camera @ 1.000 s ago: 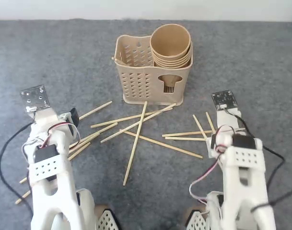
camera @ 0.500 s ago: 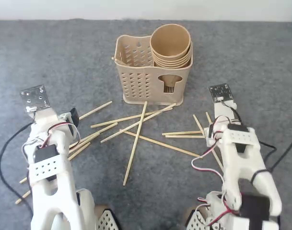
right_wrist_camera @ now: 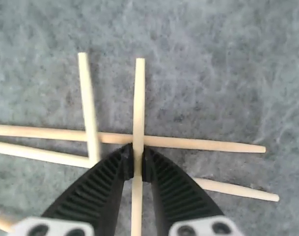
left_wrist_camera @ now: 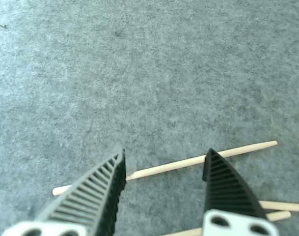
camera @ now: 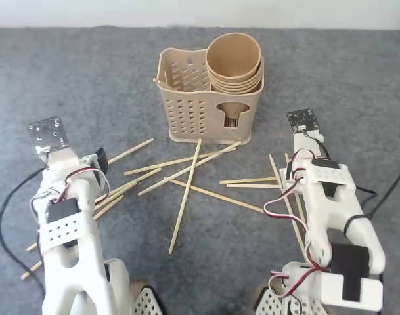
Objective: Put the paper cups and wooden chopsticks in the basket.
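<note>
We see the right hand (right_wrist_camera: 133,164) pinched shut on one chopstick (right_wrist_camera: 139,98), its middle held between the jaws. The left hand (left_wrist_camera: 165,152) gapes wide over another stick (left_wrist_camera: 237,150) on the carpet (left_wrist_camera: 139,73); at twelve o'clock, stacked paper cups (camera: 234,56) sit half-hidden in the basket (camera: 193,118).

Crossed chopsticks (camera: 185,197) litter the carpet (camera: 81,85) between my arms, so I get no low sweep there; beyond them the basket (camera: 190,118) stands, right half plugged by stacked cups (camera: 234,58), left half open from above; bare carpet flanks it.
</note>
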Robot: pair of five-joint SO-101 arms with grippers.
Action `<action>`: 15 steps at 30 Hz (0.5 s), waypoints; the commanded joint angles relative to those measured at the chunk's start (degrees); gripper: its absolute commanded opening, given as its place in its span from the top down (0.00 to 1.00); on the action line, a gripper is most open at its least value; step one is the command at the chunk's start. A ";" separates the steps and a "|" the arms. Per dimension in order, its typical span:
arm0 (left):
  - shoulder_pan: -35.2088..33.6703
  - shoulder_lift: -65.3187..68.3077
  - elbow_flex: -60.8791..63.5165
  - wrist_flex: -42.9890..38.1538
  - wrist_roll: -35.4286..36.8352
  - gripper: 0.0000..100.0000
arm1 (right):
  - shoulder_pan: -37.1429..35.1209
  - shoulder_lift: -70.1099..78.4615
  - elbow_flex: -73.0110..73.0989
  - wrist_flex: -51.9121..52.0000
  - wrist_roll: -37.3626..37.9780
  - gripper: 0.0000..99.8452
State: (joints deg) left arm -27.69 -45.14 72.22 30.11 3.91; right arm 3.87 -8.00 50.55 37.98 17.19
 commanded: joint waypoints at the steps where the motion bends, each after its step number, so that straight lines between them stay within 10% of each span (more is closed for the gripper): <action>1: -0.44 0.35 -0.22 -1.67 -0.44 0.76 | -0.66 -1.45 -2.90 3.03 -0.09 0.99; 15: -0.44 0.35 -0.13 -2.81 -0.53 0.76 | -0.75 -46.73 -5.36 21.85 -0.70 0.99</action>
State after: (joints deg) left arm -27.69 -45.14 72.22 28.88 3.91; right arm 3.69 -35.52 49.85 54.42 17.19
